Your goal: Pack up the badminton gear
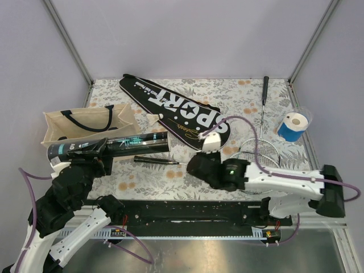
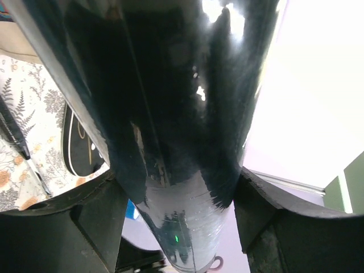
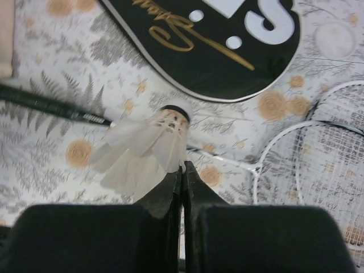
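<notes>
**A:** Status, left to right?

**B:** Tote bag [image 1: 85,120] sits at 10 o'clock on the table [image 1: 148,177]. Left end effector [image 1: 101,151] is clamped around the tube [image 1: 139,144], fingers spread wide on the barrel, gripping toward its 9 o'clock end. The tube lies 9-to-3 in front of the tote. My read: it's being presented as the container. Can't tell which end is open.

**A:** Right side?

**B:** Right end effector [image 3: 182,173] is fully closed, nipping the feather skirt of a shuttlecock [image 3: 145,151]. In the wrist view the cork points to 12 o'clock, toward the cover [image 1: 176,108]. An edge grip makes sense since the skirt is the thin part, but it's fragile.

**A:** Other gear?

**B:** Second shuttlecock [image 1: 153,118] is just beside the cover's 9 o'clock edge. Racket [image 1: 259,151] lies flat at 3 o'clock of the right end effector, unpacked. The roll [image 1: 293,126] at 2 o'clock isn't ours.

**A:** Next?

**B:** Likely carry the shuttlecock to the tube mouth, which needs both arms aligned.
</notes>
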Tool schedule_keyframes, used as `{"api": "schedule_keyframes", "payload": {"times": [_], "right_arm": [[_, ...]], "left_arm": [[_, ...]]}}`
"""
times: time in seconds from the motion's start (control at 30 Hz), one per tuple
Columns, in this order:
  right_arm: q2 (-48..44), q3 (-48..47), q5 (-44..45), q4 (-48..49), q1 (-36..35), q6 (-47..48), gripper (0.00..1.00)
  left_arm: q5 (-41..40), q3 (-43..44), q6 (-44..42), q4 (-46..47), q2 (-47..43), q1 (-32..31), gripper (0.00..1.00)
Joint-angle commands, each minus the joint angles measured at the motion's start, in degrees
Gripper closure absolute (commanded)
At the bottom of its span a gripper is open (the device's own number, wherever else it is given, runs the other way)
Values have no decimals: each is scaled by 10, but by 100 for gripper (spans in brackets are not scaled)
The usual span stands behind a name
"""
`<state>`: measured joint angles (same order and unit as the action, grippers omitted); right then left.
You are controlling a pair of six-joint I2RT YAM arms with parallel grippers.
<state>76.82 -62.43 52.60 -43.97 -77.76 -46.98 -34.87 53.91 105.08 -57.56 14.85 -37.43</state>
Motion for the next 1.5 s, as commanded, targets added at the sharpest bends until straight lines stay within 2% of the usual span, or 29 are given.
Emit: {"api": "schedule_keyframes", "payload": {"times": [0.0,0.13,0.2,0.37,0.53,1.0,1.2,1.47], "right_arm": [[-157,96,-96,170,93,135,100],[-320,198,-238,334,132,217,100],[-386,224,-284,369,139,221,100],[-447,234,-406,418,140,219,100],[-427,217,-492,451,140,217,100],[-310,167,-634,488,140,236,100],[-284,157,-657,507,141,265,100],[-236,149,-624,550,141,247,100]], "left_arm": [[1,-14,21,12,16,0,76],[9,-31,25,11,5,-1,76],[15,-36,27,10,1,-1,76],[57,-43,26,17,9,0,76],[95,-52,9,38,4,0,76],[105,-30,-22,37,-4,-1,76],[131,-21,-37,38,4,-1,77],[144,-21,-33,44,3,0,78]]}}
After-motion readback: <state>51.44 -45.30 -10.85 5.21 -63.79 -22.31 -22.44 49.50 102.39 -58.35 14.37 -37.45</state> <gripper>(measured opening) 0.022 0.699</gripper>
